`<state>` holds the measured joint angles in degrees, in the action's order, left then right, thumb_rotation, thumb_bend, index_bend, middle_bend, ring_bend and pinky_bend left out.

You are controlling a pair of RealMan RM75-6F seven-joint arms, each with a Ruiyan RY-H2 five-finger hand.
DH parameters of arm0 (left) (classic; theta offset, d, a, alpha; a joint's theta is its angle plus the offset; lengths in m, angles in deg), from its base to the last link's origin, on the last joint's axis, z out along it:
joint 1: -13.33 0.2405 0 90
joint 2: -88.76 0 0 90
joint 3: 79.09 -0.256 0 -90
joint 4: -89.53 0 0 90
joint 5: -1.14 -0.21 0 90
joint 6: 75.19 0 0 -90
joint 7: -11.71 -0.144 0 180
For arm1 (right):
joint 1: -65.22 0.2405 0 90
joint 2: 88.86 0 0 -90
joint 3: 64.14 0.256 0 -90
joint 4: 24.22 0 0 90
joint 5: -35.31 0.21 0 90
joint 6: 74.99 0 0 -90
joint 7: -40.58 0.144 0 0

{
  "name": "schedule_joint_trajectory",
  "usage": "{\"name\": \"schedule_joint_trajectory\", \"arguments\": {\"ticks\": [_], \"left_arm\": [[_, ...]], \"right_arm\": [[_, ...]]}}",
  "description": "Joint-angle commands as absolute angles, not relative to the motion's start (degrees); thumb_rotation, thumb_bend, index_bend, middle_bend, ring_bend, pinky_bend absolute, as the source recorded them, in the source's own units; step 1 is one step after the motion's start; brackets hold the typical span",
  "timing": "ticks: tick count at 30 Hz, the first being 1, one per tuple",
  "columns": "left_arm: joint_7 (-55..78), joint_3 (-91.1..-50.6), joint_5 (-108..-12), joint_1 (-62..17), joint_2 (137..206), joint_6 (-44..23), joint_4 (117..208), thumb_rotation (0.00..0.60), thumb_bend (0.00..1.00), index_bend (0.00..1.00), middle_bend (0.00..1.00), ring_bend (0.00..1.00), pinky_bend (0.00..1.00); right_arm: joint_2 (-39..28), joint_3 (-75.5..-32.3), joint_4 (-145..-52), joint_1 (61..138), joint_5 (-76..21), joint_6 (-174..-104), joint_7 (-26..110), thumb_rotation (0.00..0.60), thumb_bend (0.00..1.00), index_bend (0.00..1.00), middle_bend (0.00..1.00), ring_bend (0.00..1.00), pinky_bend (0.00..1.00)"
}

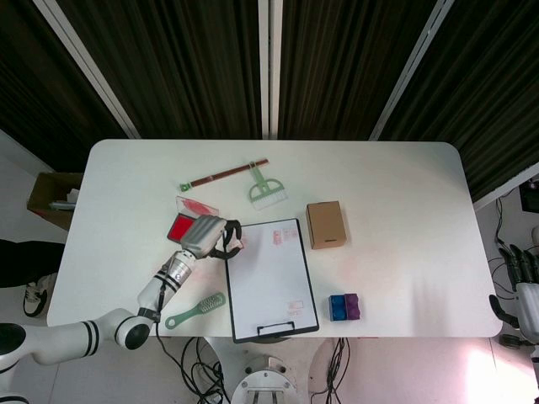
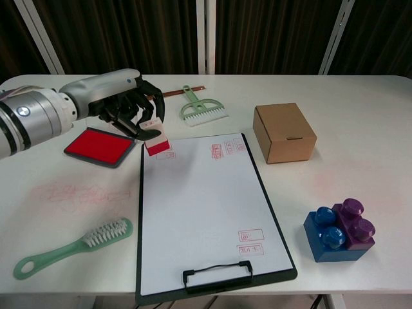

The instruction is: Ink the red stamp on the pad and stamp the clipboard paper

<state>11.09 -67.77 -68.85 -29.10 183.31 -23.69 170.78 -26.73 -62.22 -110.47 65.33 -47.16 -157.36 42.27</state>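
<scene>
Left hand (image 1: 210, 237) holds the red stamp (image 1: 238, 241) over the clipboard (image 1: 269, 279) top-left corner, just right of the ink pad (image 1: 178, 228). Right hand (image 1: 524, 290) off the worktop (image 1: 404, 185) edge.
</scene>
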Motion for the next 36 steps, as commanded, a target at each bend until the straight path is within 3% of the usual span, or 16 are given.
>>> {"name": "schedule_joint_trajectory", "arguments": {"ticks": [1, 36], "left_arm": [[10.28, -67.35, -67.77, -30.41, 185.71, -24.57, 168.34, 0.6, 0.42, 0.65, 0.69, 0.87, 0.94], [14.21, -67.97, -66.89, -32.97, 192.18, -29.52, 156.88, 0.6, 0.42, 0.65, 0.69, 0.87, 0.94]], "right_arm": [[-26.71, -62.17, -110.35, 65.34, -47.04, -157.28, 42.41, 0.6, 0.28, 0.0, 0.0, 0.0, 0.0], [-26.84, -61.83, -110.52, 65.56, -46.18, -156.55, 42.05, 0.6, 0.28, 0.0, 0.0, 0.0, 0.0]]}}
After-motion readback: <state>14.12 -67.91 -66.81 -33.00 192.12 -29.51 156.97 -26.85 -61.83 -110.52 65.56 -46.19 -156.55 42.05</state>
